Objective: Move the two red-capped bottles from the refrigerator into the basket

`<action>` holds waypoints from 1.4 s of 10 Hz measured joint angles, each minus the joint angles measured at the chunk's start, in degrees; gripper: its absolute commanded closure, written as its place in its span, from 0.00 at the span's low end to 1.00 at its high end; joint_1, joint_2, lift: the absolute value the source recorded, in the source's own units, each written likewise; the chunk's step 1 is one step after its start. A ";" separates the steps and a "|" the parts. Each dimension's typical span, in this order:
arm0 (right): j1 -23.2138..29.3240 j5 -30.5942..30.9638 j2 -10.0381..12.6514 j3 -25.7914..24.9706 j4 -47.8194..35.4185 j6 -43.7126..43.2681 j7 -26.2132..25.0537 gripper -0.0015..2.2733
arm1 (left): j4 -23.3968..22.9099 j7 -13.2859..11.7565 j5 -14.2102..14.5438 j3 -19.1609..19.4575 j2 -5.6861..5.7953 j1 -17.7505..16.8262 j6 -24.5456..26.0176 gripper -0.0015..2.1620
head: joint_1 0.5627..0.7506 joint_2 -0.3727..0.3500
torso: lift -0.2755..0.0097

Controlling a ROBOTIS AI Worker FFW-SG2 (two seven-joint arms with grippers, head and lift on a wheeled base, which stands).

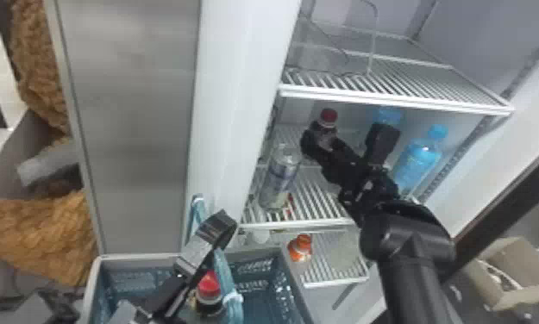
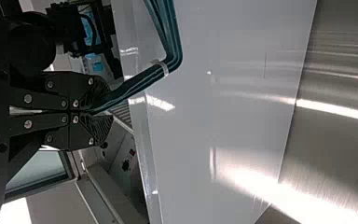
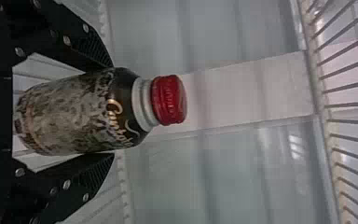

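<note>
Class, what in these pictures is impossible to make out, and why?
Head view: base of the red-capped bottle inside the refrigerator; hidden by the right gripper.
Head view: most of the rear blue bottle; the right arm covers it.
Head view: near side of the basket; cut off by the bottom edge.
Head view: print on the clear bottle; too small.

Near left, the basket [image 1: 259, 280] holds one bottle [image 1: 209, 292]; farther right, inside the refrigerator [image 1: 233, 107], another bottle [image 1: 328, 117] is left of two water bottles [image 1: 418, 161].
</note>
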 measured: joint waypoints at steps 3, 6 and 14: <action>0.07 1.27 -0.08 -0.20 -0.51 0.03 -0.21 0.56 | 0.02 0.00 0.12 -0.06 0.07 -0.03 -0.15 0.56 | 0.49 0.03 | 0.97; 2.73 1.80 -0.07 -0.50 -5.07 -0.54 -0.29 0.56 | 0.00 0.00 0.24 -0.14 0.12 0.02 -0.44 0.56 | 0.46 0.03 | 0.97; 20.66 -2.93 -0.43 -4.00 -30.34 7.39 -0.28 0.56 | -0.02 0.18 0.93 -1.02 0.48 -0.04 -0.78 0.56 | 0.62 0.03 | 0.97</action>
